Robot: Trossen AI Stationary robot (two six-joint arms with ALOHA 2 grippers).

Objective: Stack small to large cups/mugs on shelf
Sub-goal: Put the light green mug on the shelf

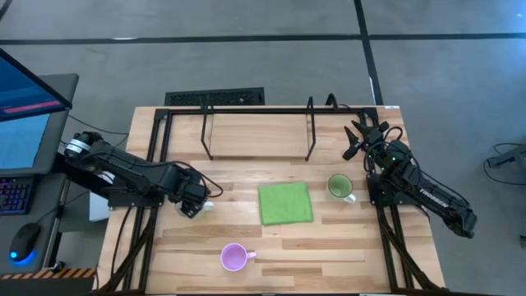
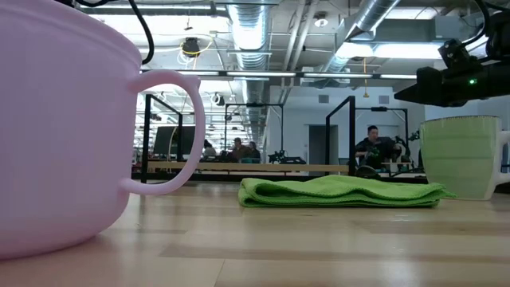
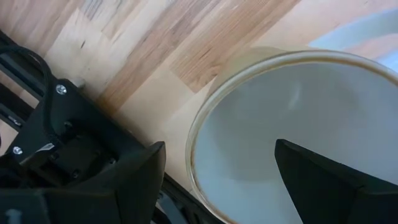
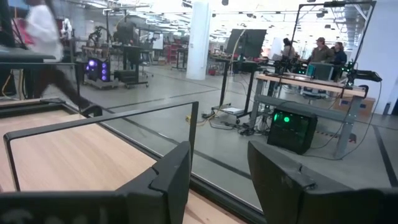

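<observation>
The left arm reaches low across the slatted light-wood tabletop (image 1: pixel 329 247) from its left side, and the left gripper (image 1: pixel 200 203) sits down over the round white mug (image 3: pixel 298 130); the left wrist view shows its dark jaws spread, one outside the rim and one inside the mug's pale, smooth bowl, though whether either touches the wall cannot be told. The right arm is bent at the tabletop's right edge, its right gripper (image 1: pixel 356 141) raised by the right end of the low light-wood shelf with thin black wire uprights (image 1: pixel 255 131), its jaws spread and holding nothing. Three mugs show in all: the white one under the left gripper, a glossy light-green mug (image 1: pixel 339 186) standing upright near the right arm, and a smooth light-purple mug (image 1: pixel 233 257) upright near the tabletop's front edge, its loop handle pointing right. All three are on the tabletop, none on the shelf, whose board lies along the far side. One flat square green cloth (image 1: pixel 285 203), soft and folded with a nubbly weave, lies between the white and green mugs.
</observation>
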